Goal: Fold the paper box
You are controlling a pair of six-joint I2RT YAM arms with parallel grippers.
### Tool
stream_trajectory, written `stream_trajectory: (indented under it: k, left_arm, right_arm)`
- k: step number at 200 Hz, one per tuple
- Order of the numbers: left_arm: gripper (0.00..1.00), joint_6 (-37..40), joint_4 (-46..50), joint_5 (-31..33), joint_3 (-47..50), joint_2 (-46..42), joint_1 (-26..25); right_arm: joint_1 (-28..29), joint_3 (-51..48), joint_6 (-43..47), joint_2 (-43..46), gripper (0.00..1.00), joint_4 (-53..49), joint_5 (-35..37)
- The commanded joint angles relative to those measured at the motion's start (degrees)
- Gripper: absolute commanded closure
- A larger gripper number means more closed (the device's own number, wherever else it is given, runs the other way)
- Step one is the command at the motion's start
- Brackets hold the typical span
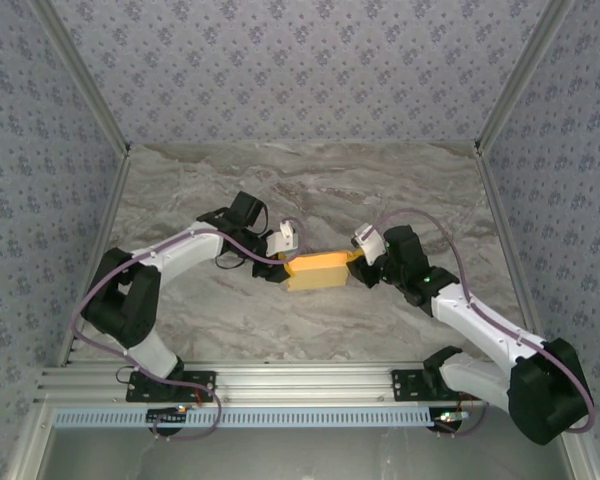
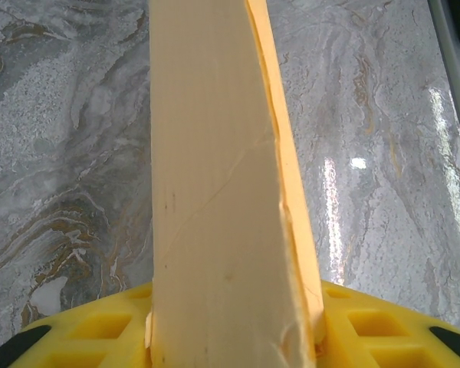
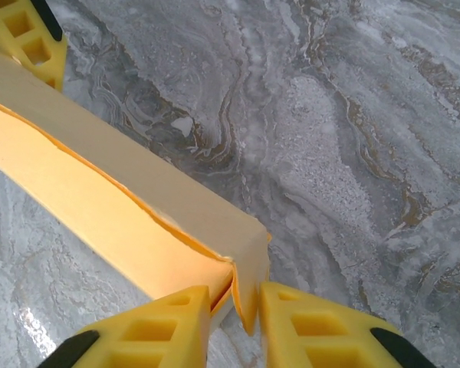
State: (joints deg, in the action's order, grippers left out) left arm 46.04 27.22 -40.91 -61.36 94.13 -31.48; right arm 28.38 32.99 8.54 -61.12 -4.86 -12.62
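Observation:
The paper box (image 1: 318,270) is a long, narrow yellow-orange card box in the middle of the marble table, between both arms. My left gripper (image 1: 283,268) is shut on its left end. In the left wrist view the box (image 2: 215,192) runs straight up from between the yellow fingers (image 2: 84,337). My right gripper (image 1: 358,268) is at the right end. In the right wrist view the box (image 3: 123,207) lies diagonally, and its end flap (image 3: 249,268) stands between the two yellow fingers of the right gripper (image 3: 236,314). The long seam gapes slightly. A left-gripper finger (image 3: 27,34) shows at the far end.
The grey marble tabletop (image 1: 310,190) spreads all round the box. Patterned walls enclose the back and both sides, with metal posts (image 1: 505,90) at the corners. An aluminium rail (image 1: 300,380) carrying the arm bases runs along the near edge.

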Motion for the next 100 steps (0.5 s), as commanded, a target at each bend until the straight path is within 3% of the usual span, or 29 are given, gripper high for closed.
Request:
stream_trajectory:
  k: [1,100]
  left_arm:
    - [0.57,1.1,0.9,-1.7,-2.0,1.0,0.2]
    - [0.57,0.5,1.2,-0.7,-2.2,1.1,0.1]
  right_arm:
    - [-0.3,2.5,0.0,-1.1,0.81,-0.4,0.0]
    - [-0.2,5.4,-1.1,-1.9,0.90,-5.2,1.6]
